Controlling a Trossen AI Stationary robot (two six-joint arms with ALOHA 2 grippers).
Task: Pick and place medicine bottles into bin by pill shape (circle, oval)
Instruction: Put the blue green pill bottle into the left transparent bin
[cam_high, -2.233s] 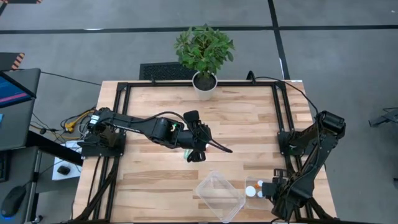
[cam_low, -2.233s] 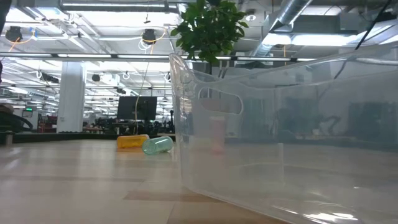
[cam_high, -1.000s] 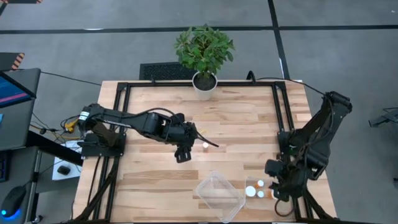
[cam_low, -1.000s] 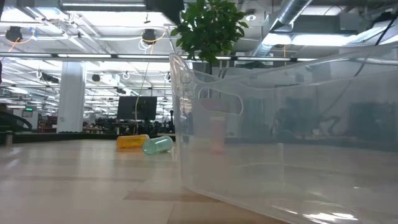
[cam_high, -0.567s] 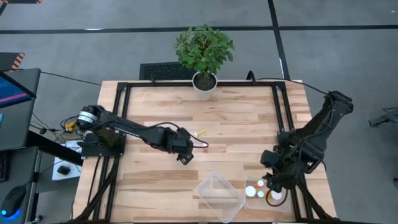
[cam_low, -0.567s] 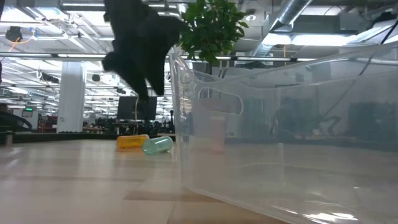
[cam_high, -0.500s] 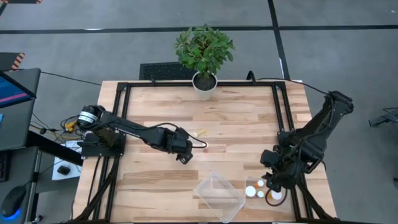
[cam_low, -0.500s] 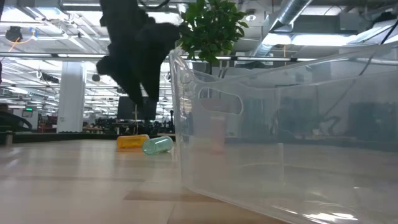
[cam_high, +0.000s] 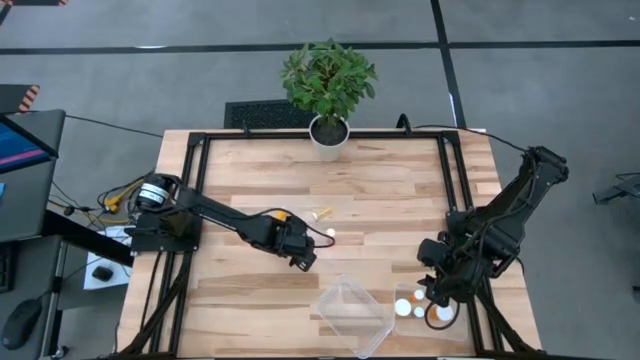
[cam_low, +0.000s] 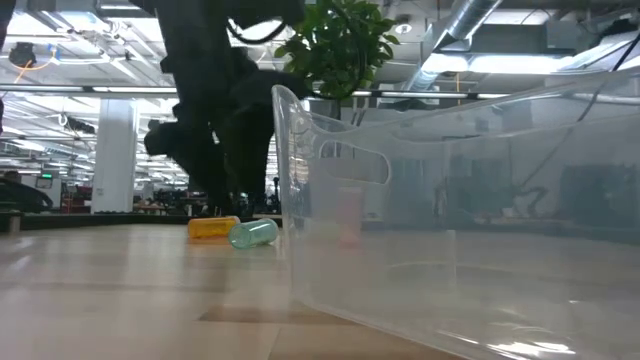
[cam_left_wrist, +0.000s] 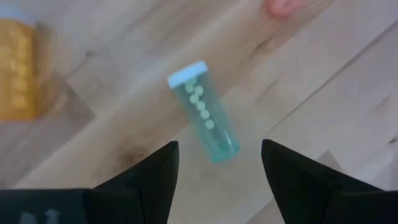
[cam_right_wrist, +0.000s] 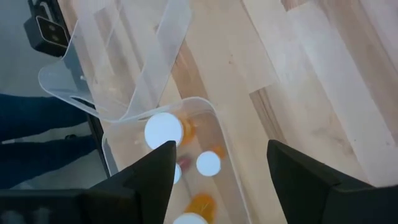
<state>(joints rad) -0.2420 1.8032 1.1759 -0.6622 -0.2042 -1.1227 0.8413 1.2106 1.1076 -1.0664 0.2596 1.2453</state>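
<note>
Green bottle (cam_left_wrist: 203, 111) lying | left fingers (cam_left_wrist: 146, 174) spread above | right fingers (cam_right_wrist: 155, 168) spread

Bare wood lies all around the green bottle (cam_left_wrist: 203, 111), so the left gripper (cam_left_wrist: 217, 163), fingers spread above it, has free room on both sides. The yellow bottle (cam_left_wrist: 17, 70) lies nearby; the clear bin (cam_high: 354, 312) sits apart.

Looking down past two spread dark fingers (cam_left_wrist: 143, 180) at a greenish bottle (cam_left_wrist: 203, 112) lying flat on the wooden table (cam_left_wrist: 323, 81), white cap on, round pills lined up inside. Amber bottle (cam_left_wrist: 17, 70) nearby, well apart.
</note>
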